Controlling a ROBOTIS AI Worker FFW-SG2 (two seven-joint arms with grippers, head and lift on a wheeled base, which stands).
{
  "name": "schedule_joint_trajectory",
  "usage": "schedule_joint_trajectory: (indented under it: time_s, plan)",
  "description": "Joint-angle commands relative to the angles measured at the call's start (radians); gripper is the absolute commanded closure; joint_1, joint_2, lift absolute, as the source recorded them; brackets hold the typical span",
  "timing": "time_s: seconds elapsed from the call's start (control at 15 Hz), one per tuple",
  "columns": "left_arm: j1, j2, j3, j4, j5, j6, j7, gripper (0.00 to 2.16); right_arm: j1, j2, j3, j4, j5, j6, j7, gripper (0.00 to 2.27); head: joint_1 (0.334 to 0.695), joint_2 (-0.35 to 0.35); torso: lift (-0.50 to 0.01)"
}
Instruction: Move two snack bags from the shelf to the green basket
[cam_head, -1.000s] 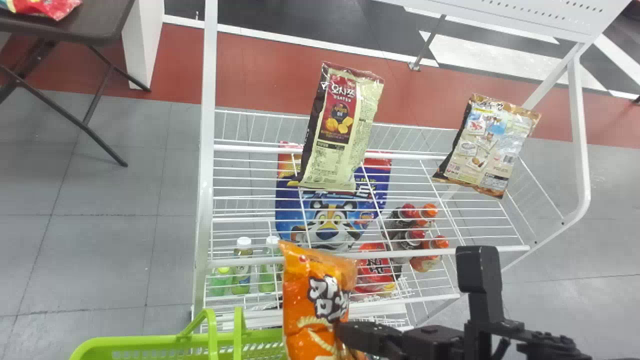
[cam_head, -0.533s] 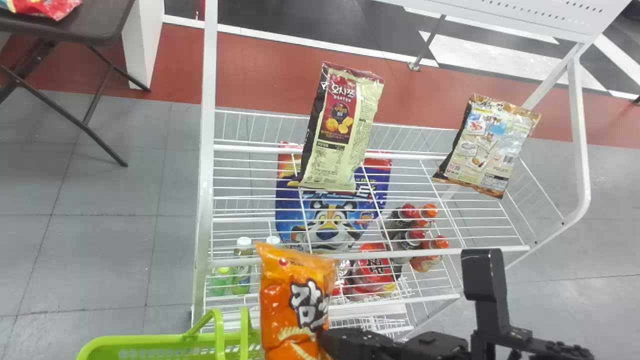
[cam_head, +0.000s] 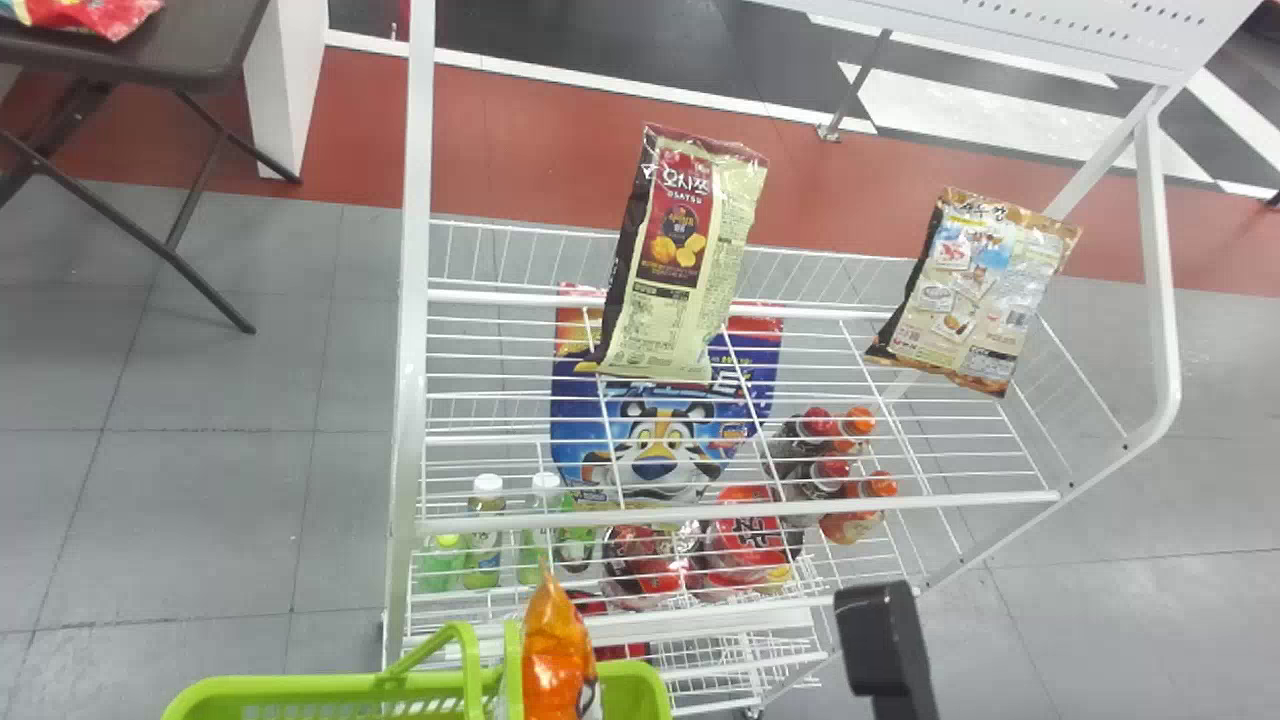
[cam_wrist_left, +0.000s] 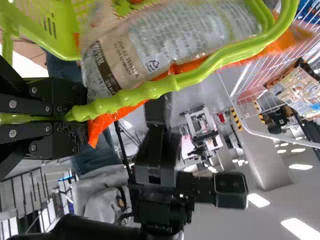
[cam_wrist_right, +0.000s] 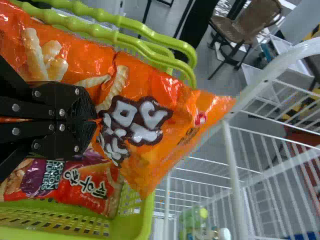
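Orange snack bag (cam_wrist_right: 167, 90) over green basket (cam_head: 270, 685), pinched in closed right tool (cam_wrist_right: 94, 120); red snack bag (cam_wrist_right: 92, 192) lies inside. Left tool (cam_wrist_left: 82, 117) grips handle (cam_wrist_left: 200, 71). Best: clear handle, lower well inside, release gently.

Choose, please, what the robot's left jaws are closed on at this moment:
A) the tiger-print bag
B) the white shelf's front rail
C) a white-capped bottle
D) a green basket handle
D, because the left wrist view shows the left jaws clamped around a knobbly green basket handle.
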Motion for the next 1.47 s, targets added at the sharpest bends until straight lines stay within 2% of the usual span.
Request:
schedule_joint_trajectory:
  time_s: [0.0,0.4,0.47,0.53,0.6,0.67,0.87,1.13,1.2,1.27,1.33,1.4]
  plan:
    - [0.02,0.0,-0.01,-0.017,-0.015,0.0,0.0,2.12,0.0,-0.015,0.04,0.068,0.04,0.005,-0.007,2.25,0.695,-0.35,-0.016]
    - [0.045,0.002,-0.017,-0.033,-0.03,0.0,-0.003,2.12,-0.045,-0.039,0.103,0.255,0.13,0.005,-0.038,2.2,0.695,-0.35,-0.016]
    - [0.047,0.002,-0.019,-0.033,-0.03,-0.003,-0.003,2.12,-0.051,-0.041,0.097,0.264,0.136,0.005,-0.038,1.97,0.695,-0.35,-0.016]
    - [0.048,0.002,-0.017,-0.034,-0.03,-0.003,-0.005,2.12,-0.054,-0.041,0.088,0.267,0.136,0.005,-0.038,1.23,0.695,-0.35,-0.016]
    - [0.048,0.002,-0.019,-0.033,-0.032,-0.003,-0.003,2.12,-0.055,-0.041,0.077,0.259,0.135,0.005,-0.034,0.14,0.695,-0.35,-0.016]
    - [0.048,0.0,-0.019,-0.033,-0.035,-0.003,-0.003,2.12,-0.054,-0.041,0.066,0.233,0.133,0.005,-0.027,0.0,0.695,-0.35,-0.016]
    - [0.047,0.0,-0.019,-0.031,-0.038,-0.003,-0.002,2.12,-0.054,-0.039,0.005,0.132,0.104,0.005,-0.021,0.04,0.695,-0.35,-0.016]
    - [0.031,-0.002,-0.027,-0.023,-0.045,-0.003,0.008,2.12,-0.092,-0.016,-0.155,-0.024,-0.034,0.005,-0.017,0.08,0.695,-0.35,-0.016]
    - [0.025,-0.002,-0.034,-0.02,-0.05,-0.003,0.009,2.12,-0.109,0.005,-0.208,-0.034,-0.063,0.005,0.028,0.08,0.695,-0.35,-0.016]
    - [0.02,-0.002,-0.039,-0.016,-0.048,-0.003,0.011,2.12,-0.112,0.042,-0.251,-0.037,-0.066,0.005,0.083,0.08,0.695,-0.35,-0.016]
    - [0.017,-0.003,-0.04,-0.014,-0.048,0.0,0.011,2.12,-0.112,0.07,-0.261,-0.017,-0.057,0.005,0.128,0.09,0.695,-0.35,-0.016]
    - [0.013,-0.003,-0.04,-0.013,-0.048,0.0,0.011,2.12,-0.112,0.077,-0.262,0.037,-0.052,-0.006,0.198,0.11,0.695,-0.35,-0.016]
